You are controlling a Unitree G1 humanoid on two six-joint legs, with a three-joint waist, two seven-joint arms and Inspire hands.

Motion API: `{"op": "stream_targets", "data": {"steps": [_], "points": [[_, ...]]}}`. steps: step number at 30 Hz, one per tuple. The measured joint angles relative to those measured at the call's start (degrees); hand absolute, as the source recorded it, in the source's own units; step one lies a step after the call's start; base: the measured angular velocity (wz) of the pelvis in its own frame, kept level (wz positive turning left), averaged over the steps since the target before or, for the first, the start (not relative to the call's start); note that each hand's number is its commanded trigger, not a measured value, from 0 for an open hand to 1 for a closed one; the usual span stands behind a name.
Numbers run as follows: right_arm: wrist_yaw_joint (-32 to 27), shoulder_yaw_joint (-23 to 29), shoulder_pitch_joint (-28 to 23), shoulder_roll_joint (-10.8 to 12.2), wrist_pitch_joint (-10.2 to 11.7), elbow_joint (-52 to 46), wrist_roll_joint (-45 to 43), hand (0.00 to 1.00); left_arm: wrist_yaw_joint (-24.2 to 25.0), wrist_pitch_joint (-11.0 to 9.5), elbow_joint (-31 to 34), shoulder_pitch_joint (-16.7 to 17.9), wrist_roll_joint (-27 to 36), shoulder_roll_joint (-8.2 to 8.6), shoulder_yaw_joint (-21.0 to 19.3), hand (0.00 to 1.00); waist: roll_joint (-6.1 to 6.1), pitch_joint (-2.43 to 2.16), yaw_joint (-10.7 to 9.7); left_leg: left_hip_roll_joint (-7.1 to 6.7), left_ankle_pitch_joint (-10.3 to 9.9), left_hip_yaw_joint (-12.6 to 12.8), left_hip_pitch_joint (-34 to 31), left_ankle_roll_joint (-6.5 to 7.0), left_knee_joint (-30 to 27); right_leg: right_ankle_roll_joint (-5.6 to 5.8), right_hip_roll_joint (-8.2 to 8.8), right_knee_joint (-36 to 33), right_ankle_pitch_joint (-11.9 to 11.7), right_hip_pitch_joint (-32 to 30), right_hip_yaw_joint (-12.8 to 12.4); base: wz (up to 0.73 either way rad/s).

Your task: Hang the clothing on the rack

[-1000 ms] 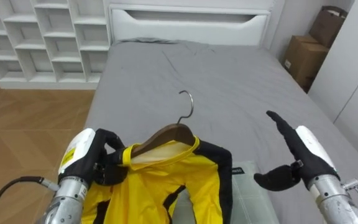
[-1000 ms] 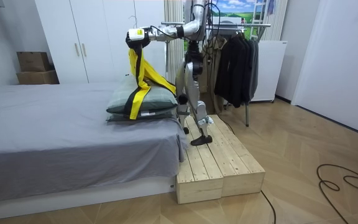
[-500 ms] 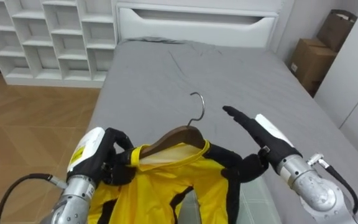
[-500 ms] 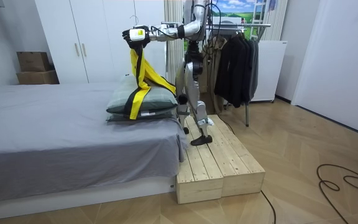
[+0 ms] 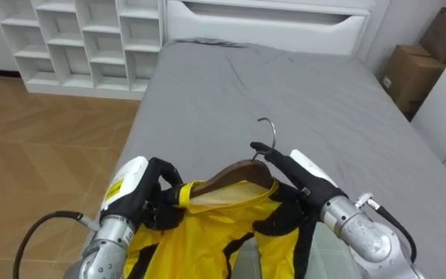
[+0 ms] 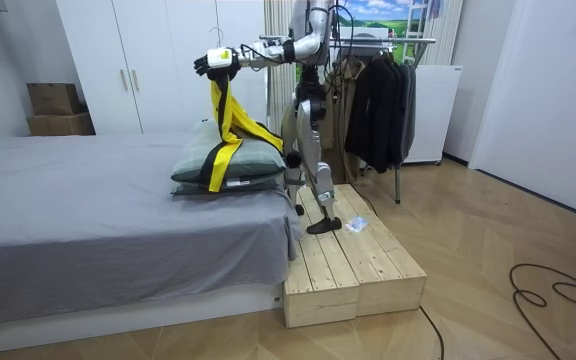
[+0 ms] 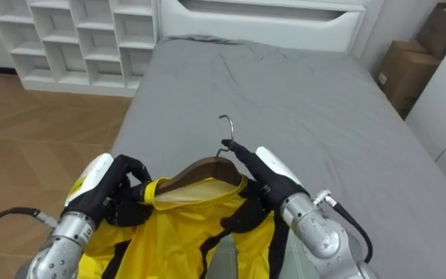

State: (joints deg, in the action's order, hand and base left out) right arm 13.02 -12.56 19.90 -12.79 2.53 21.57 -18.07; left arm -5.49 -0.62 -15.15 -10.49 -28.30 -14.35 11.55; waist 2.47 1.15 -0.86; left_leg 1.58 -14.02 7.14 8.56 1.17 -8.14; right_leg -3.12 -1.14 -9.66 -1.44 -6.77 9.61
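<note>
**Over the grey bed, jacket held by one end**

Grey bed ahead, white shelf unit past its far left corner. I stand on a wooden platform at the bed's foot, with the clothes rack behind me.

The yellow-and-black jacket hangs on a wooden hanger raised before my chest, its hook free and pointing up.

- My left hand is clenched on the hanger's left end, through the jacket's shoulder.
- My right hand lies along the right side with fingers stretched out, tips by the hook's base, not wrapped round it.

Risks, as I judge them:
- One real grip only, so the hanger may tip and shed the slick jacket.
- The straight fingers may nudge the hook aside.
- Turning toward the rack could snag the trailing hem.
</note>
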Motion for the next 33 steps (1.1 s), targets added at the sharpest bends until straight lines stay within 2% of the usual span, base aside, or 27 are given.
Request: {"op": "stream_targets", "data": {"steps": [3,9,15,26,30,33], "points": [[-0.26,0.03,1.96,2.11,0.03,2.69,-0.01,0.0,0.0,0.0,0.01,-0.16,-0.14,0.76,-0.01,1.0,-0.02,0.01,0.02,0.01,0.0,-0.06,-0.02,0.01,-0.23,0.09,0.0,0.17,0.06,0.29,0.03,0.01],[-0.27,0.11,4.38,3.09,0.63,6.38,0.0,0.0,0.02,0.01,0.0,-0.74,-0.37,0.95,-0.02,1.0,-0.43,0.28,0.04,0.02,0.0,-0.48,0.0,0.01,-0.27,0.15,-0.03,0.8,-0.06,0.77,0.19,0.05],[-0.31,0.17,4.41,3.1,0.63,6.61,0.07,0.0,0.02,0.0,0.0,-1.39,-1.3,0.9,-0.02,1.0,-0.78,0.49,0.06,0.01,0.0,-0.92,-0.16,0.01,-0.24,0.15,0.01,0.87,-0.07,0.77,0.43,0.02],[-0.33,0.16,4.41,2.94,1.49,7.23,0.1,0.0,0.02,-0.12,0.01,-1.44,-1.72,0.48,-0.01,1.0,-0.98,0.38,0.09,0.01,0.0,-1.01,-0.32,0.01,-0.55,0.15,0.06,0.9,-0.07,0.79,0.68,0.0],[-0.48,0.01,4.46,1.49,4.31,9.38,0.01,0.0,0.03,-1.17,0.02,-1.59,-1.73,0.35,0.04,1.0,-1.02,0.36,0.32,0.03,0.0,-1.03,-0.33,0.01,-0.58,0.16,0.09,0.9,-0.07,0.85,0.73,0.0],[-0.98,-0.09,4.45,0.98,4.46,11.6,-0.21,0.0,0.26,-1.95,0.07,-1.7,-1.81,-0.24,0.49,1.0,-1.03,0.35,0.42,0.05,0.0,-1.09,-0.37,0.01,-0.57,0.15,0.09,0.91,-0.07,0.85,0.73,0.0]]}}
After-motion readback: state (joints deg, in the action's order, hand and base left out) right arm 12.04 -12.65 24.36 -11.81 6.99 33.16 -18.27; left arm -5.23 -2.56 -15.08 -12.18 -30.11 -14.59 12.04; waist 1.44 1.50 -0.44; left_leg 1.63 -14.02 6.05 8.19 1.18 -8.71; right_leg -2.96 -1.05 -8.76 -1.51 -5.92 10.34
